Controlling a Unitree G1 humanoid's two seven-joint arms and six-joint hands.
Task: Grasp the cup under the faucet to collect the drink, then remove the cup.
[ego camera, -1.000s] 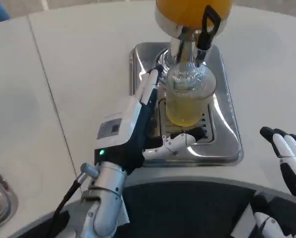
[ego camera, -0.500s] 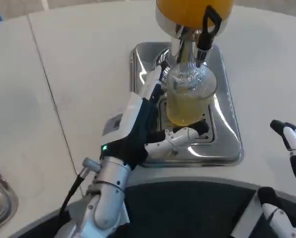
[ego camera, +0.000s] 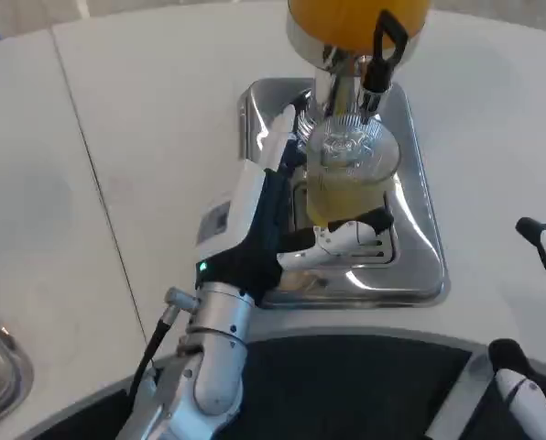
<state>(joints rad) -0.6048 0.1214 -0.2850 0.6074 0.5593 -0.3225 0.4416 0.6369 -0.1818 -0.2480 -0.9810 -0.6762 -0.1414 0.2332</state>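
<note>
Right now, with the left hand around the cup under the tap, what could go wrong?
1. The cup sits tight under the tap; lifting it straight up could knock the rim against the spout, so draw it out low.
2. It holds yellow drink; a tilt could spill onto the metal tray.
3. The left hand wraps one side with the thumb low in front; the clear cup may slip.

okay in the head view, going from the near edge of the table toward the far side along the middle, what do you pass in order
Left hand → cup of yellow drink on the metal drip tray → faucet → orange dispenser tank.
</note>
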